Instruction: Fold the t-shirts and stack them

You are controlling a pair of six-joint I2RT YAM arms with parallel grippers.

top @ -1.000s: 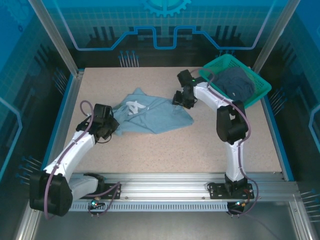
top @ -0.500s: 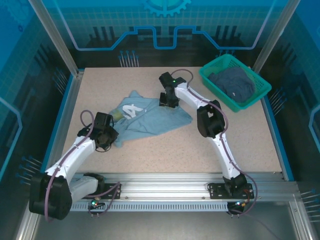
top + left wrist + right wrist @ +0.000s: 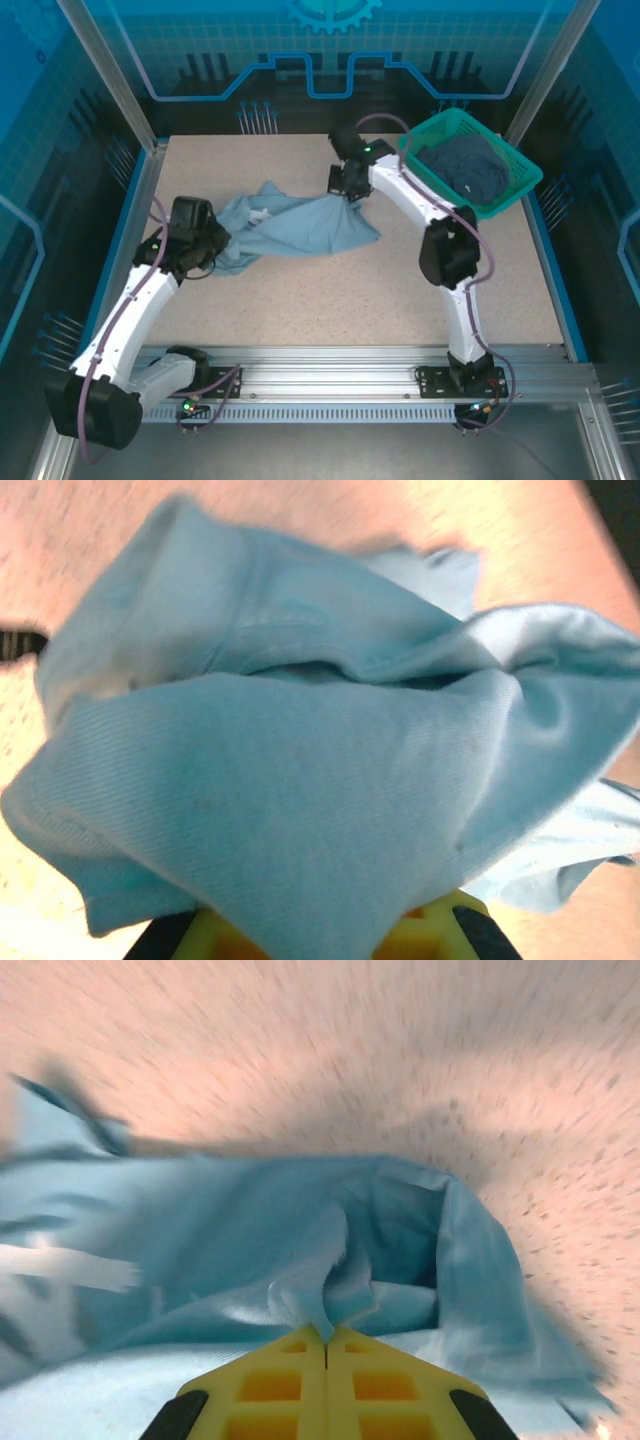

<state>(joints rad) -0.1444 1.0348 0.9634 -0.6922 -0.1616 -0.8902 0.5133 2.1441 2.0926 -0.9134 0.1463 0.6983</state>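
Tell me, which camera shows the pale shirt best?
The top view: it takes in the whole pale shirt, rumpled and being lifted off the table by the left gripper and right gripper. The left wrist view has a bunched fold close up; the right wrist view a blurred edge pinched in shut fingers.

The right tool [image 3: 346,188] has clamped shut on the pale shirt's far edge and lifted. The left tool [image 3: 208,245] has moved up, and the cloth is now stretched out.
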